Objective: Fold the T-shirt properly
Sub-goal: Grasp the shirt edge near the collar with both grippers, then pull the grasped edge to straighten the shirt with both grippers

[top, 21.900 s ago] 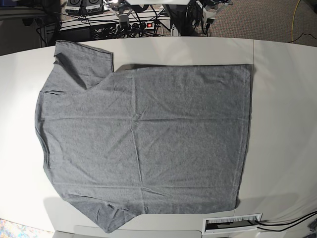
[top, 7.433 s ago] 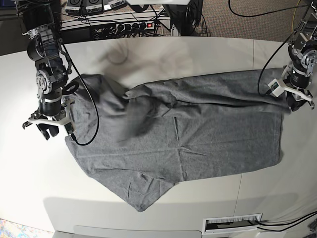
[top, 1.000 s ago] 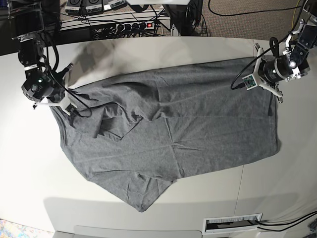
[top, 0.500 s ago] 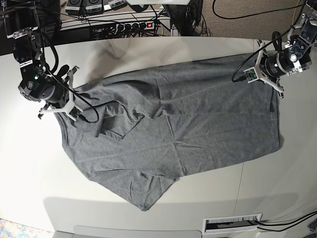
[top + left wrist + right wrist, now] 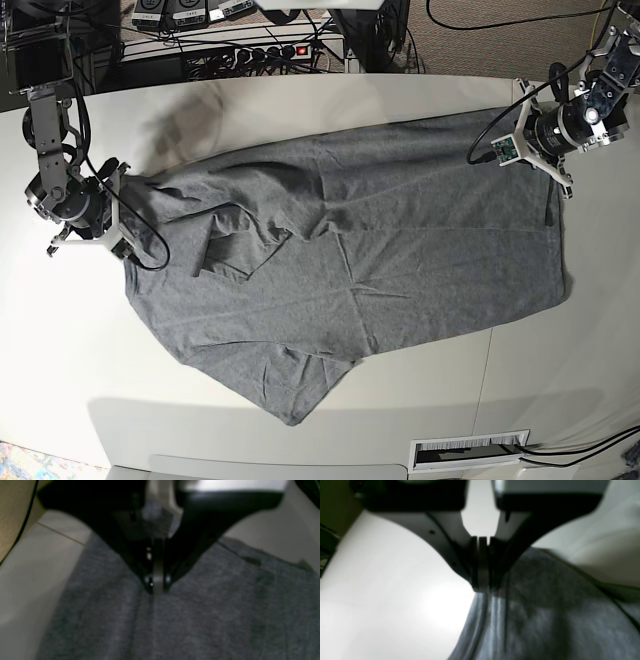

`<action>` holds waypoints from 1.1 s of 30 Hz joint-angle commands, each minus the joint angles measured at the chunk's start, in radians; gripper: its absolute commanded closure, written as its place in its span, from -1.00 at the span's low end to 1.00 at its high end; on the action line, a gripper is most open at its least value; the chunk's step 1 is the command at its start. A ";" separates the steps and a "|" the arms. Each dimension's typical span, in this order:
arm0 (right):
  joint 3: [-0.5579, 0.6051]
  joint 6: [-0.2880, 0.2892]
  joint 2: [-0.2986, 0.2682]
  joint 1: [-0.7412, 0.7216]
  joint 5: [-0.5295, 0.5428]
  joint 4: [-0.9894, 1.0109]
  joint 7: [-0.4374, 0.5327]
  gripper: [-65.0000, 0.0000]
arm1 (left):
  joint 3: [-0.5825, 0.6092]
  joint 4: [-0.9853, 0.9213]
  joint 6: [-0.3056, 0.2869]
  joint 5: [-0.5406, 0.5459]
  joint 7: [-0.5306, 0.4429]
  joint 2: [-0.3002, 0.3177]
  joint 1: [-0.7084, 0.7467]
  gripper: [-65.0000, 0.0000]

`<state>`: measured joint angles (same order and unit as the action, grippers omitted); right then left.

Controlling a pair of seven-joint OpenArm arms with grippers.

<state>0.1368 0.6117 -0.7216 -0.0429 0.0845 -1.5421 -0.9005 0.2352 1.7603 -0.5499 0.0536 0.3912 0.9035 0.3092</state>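
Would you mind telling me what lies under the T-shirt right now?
Only the white table shows around the T-shirt. Whatever sits beneath the cloth is covered, and a folded-over flap hides part of the shirt itself.

A pale bench (image 5: 300,420) is carrying the grey T-shirt (image 5: 380,260); the shirt is lying rumpled across its middle, one sleeve pointing toward the near edge; a seam is running across the bench on the right; a slotted vent (image 5: 468,450) is sitting near the front edge.
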 commanded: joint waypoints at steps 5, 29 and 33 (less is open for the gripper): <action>-0.014 -0.007 -0.024 -0.019 -0.003 0.001 0.021 1.00 | 0.024 -0.018 -0.076 -0.017 0.105 0.008 0.034 1.00; -0.014 -0.006 -0.021 -0.008 0.071 0.091 0.174 1.00 | 0.024 -0.018 -0.042 -0.061 0.057 0.008 0.034 1.00; -0.014 -0.006 -0.021 -0.007 0.072 0.138 0.130 1.00 | 0.024 -0.018 -0.043 -0.061 0.057 0.008 0.034 1.00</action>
<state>0.1352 0.6064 -0.7166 -0.0391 0.1684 -1.4017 -0.7471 0.2363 1.7603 -0.5316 0.0120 0.3611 0.9035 0.3157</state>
